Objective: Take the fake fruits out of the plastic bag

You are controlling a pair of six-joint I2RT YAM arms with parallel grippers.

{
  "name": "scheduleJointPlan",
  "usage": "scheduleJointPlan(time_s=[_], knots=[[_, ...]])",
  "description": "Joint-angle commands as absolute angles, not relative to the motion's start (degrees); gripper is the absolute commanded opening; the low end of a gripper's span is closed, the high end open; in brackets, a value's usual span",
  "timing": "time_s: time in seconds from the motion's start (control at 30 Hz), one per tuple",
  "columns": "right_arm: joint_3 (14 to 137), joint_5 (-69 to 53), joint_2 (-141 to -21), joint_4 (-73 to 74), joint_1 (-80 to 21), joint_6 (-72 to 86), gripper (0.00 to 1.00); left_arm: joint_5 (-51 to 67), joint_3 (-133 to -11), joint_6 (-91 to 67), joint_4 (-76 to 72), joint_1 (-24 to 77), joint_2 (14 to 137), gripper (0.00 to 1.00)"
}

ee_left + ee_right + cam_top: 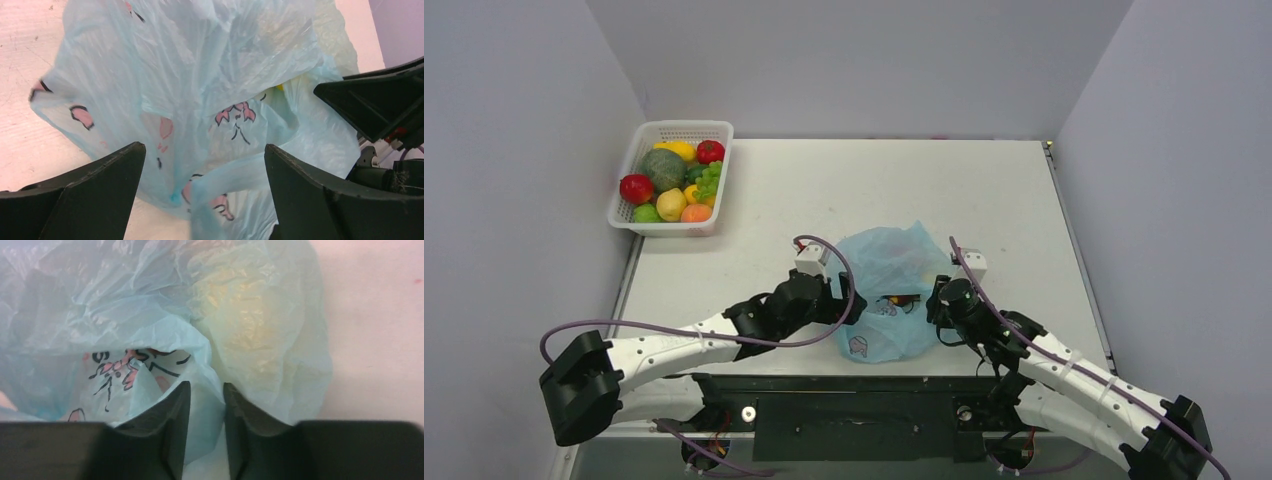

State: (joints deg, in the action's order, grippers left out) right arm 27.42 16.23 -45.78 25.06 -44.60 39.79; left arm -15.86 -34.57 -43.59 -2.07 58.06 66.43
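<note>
The light-blue plastic bag with pink figures lies crumpled near the table's front, between my two grippers. A bit of orange and dark fruit shows at its opening. My left gripper is at the bag's left side. In the left wrist view it is wide open with a strip of the bag lying between the jaws. My right gripper is at the bag's right side. In the right wrist view it is slightly open around a fold of the bag. A yellowish fruit shows dimly through the plastic.
A white lattice basket with several toy fruits stands at the table's far left corner. Grey walls close in the left, back and right sides. The right gripper's dark body shows at the right of the left wrist view.
</note>
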Motion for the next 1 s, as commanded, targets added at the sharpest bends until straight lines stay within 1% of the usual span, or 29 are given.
scheduleJointPlan(time_s=[0.0, 0.03, 0.13, 0.17, 0.23, 0.27, 0.33, 0.37, 0.47, 0.53, 0.6, 0.7, 0.73, 0.8, 0.83, 0.87, 0.93, 0.97], knots=[[30.0, 25.8, -45.3, 32.6, -44.6, 45.9, 0.38, -14.1, -35.3, -43.2, -2.9, 58.8, 64.4, 0.91], [29.7, 26.1, -45.2, 32.2, -44.6, 45.8, 0.45, -13.2, -36.8, -42.5, -3.2, 58.8, 65.6, 0.92], [29.4, 25.0, -45.4, 30.3, -44.9, 44.5, 0.51, -8.2, -40.3, -39.6, -4.6, 59.0, 69.2, 0.89], [29.4, 25.1, -45.8, 29.3, -44.8, 44.4, 0.55, -7.1, -41.6, -39.2, -6.3, 59.4, 71.2, 0.87], [29.8, 24.7, -47.1, 28.0, -44.8, 43.7, 0.6, -4.6, -44.1, -37.9, -7.6, 60.3, 74.6, 0.82], [30.4, 24.4, -48.0, 27.9, -44.8, 43.2, 0.61, -4.7, -46.1, -37.3, -6.9, 61.0, 75.4, 0.76], [31.5, 22.9, -48.6, 27.8, -45.0, 42.1, 0.62, -6.8, -48.6, -37.9, -4.4, 61.6, 77.7, 0.72], [31.7, 22.0, -48.5, 27.9, -45.2, 41.8, 0.62, -9.0, -49.1, -38.8, -3.6, 61.7, 78.4, 0.73], [32.0, 23.0, -45.1, 29.2, -46.8, 40.7, 0.66, -13.8, -48.6, -41.0, -1.3, 62.1, 77.5, 0.86], [32.3, 24.5, -41.7, 31.2, -48.3, 40.8, 0.68, -15.2, -47.0, -42.1, -1.7, 62.1, 75.6, 0.91], [32.7, 25.5, -38.5, 32.8, -50.1, 41.3, 0.7, -15.8, -46.1, -42.5, -1.8, 61.9, 74.5, 0.93], [33.6, 24.5, -36.4, 35.1, -52.6, 43.4, 0.71, -14.5, -46.1, -42.5, -2.3, 61.1, 75.2, 0.93], [33.7, 23.0, -36.3, 35.5, -53.2, 44.1, 0.71, -14.2, -46.5, -42.5, -2.5, 60.6, 76.2, 0.91], [33.6, 20.7, -36.4, 35.8, -55.4, 46.6, 0.71, -14.0, -47.4, -42.5, -2.5, 60.0, 77.8, 0.84], [33.3, 20.3, -36.3, 35.6, -57.3, 48.7, 0.71, -14.0, -48.1, -42.6, -2.4, 59.4, 78.3, 0.79], [33.0, 19.8, -36.2, 35.0, -58.2, 49.8, 0.7, -14.1, -48.4, -42.7, -2.2, 59.1, 79.2, 0.76], [31.3, 19.9, -36.0, 33.4, -60.2, 52.6, 0.68, -15.6, -49.4, -42.9, -1.7, 58.6, 79.9, 0.63], [29.5, 20.1, -36.4, 33.0, -60.8, 54.2, 0.68, -16.2, -50.0, -43.2, -1.1, 58.3, 80.1, 0.43]])
